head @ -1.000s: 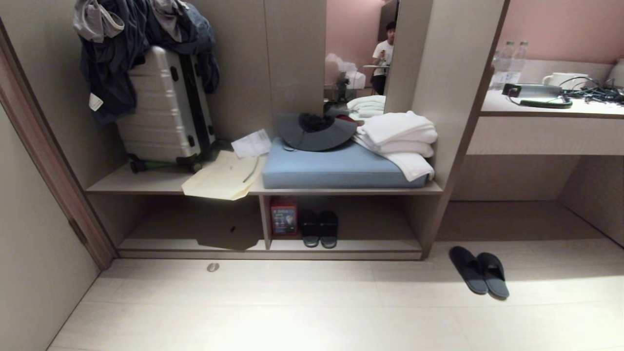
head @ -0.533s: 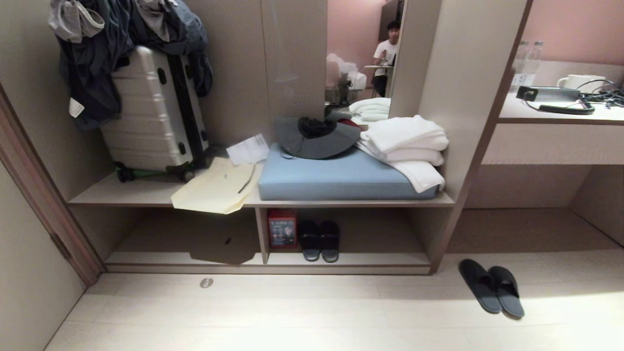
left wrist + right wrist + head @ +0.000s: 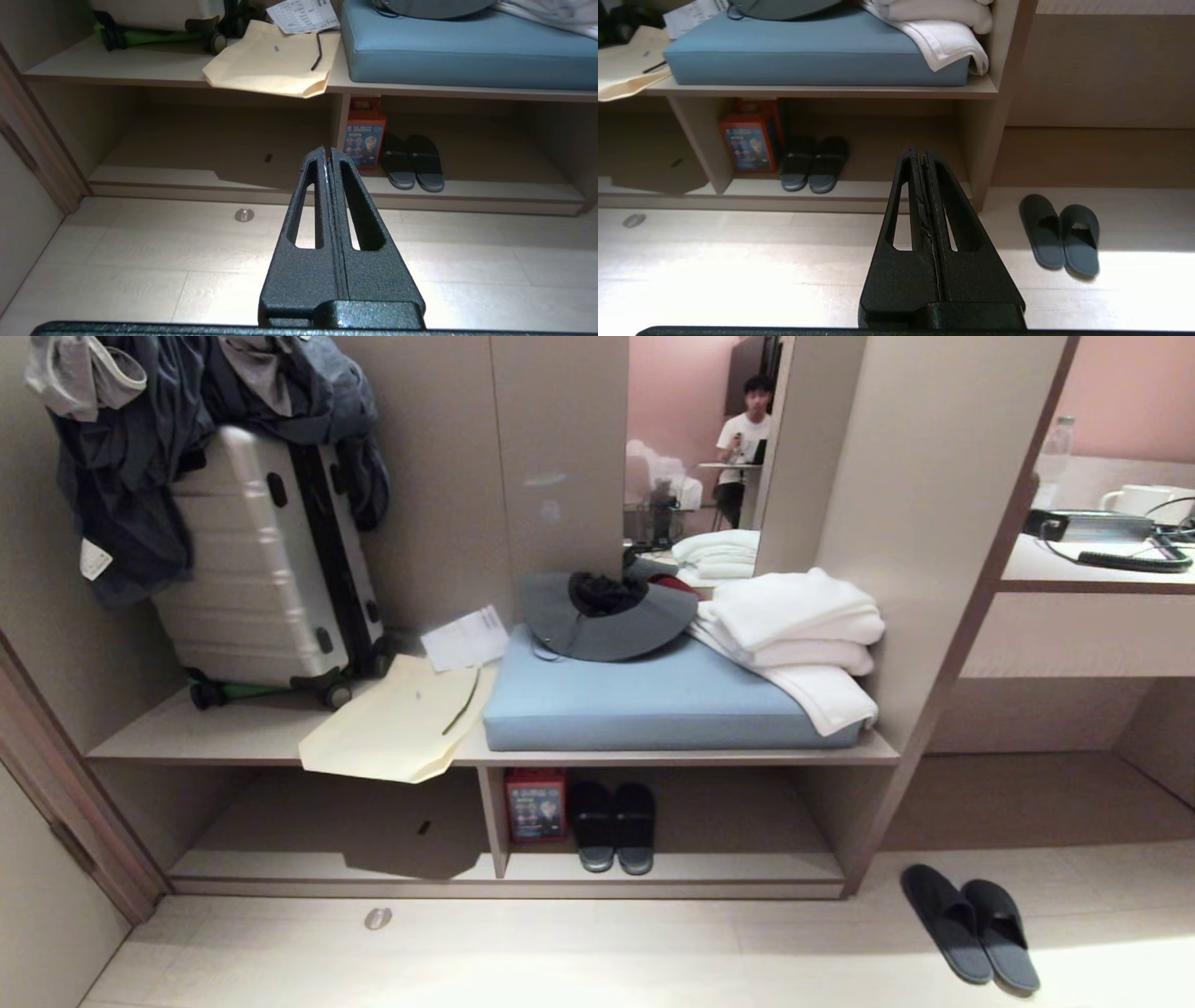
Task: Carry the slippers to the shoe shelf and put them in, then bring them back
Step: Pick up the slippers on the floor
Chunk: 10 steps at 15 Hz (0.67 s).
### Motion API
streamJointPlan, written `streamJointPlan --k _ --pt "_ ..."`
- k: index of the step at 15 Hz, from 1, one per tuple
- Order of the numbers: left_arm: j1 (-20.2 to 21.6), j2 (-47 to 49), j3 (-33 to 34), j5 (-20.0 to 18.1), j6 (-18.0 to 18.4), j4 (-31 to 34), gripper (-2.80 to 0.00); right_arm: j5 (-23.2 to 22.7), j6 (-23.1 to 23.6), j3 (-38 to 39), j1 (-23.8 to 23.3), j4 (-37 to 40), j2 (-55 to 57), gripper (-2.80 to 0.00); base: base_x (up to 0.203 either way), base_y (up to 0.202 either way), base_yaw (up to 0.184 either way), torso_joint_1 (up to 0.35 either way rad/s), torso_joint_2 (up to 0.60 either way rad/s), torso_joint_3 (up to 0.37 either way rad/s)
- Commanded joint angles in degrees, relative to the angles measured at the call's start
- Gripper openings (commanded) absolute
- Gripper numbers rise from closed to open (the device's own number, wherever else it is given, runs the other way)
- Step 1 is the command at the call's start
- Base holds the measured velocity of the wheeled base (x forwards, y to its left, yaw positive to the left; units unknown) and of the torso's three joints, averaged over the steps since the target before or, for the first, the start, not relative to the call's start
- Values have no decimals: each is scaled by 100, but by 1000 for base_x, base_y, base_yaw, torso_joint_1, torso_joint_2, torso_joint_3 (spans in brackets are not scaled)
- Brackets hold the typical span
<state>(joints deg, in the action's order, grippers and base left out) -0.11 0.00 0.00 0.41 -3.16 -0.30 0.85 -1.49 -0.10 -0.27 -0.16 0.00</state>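
The slippers (image 3: 635,817), a black pair with wide toe bands and grey-blue footbeds, stand side by side inside the shoe shelf (image 3: 728,868), just right of its upright divider (image 3: 492,821). The left wrist view shows the slippers (image 3: 423,161) ahead of my left gripper (image 3: 328,151), which is shut and empty above the floor. My right gripper (image 3: 921,153) is also shut and empty, with the slippers (image 3: 826,158) farther off in the cubby. Neither arm shows in the head view.
A second dark pair with rounded ends (image 3: 943,919) lies on the floor right of the unit. A red box (image 3: 535,805) stands beside the divider. A cream paper bag (image 3: 392,728) overhangs the left cubby. A blue cushion (image 3: 653,695), towels (image 3: 794,625) and a suitcase (image 3: 261,560) sit above. A mirror reflects a person (image 3: 742,439).
The whole head view has shifted: the unit looms larger and sits lower in the picture, so the camera has come closer. Nothing in the scene has moved.
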Motion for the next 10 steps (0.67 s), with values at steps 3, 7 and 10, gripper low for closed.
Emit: streamJointPlan --k 3,7,10 --pt "2 0 1 2 -2 -5 -280 -1 -6 1 0 -2 -6 -280 196 0 -2 3 4 3" --pt "2 0 7 2 -45 -5 -280 -6 -1 1 0 -2 -7 -280 197 0 -2 1 2 4" --pt "2 0 8 2 -45 -5 -280 -15 -1 1 0 -11 0 -280 85 0 1 4 1 0"
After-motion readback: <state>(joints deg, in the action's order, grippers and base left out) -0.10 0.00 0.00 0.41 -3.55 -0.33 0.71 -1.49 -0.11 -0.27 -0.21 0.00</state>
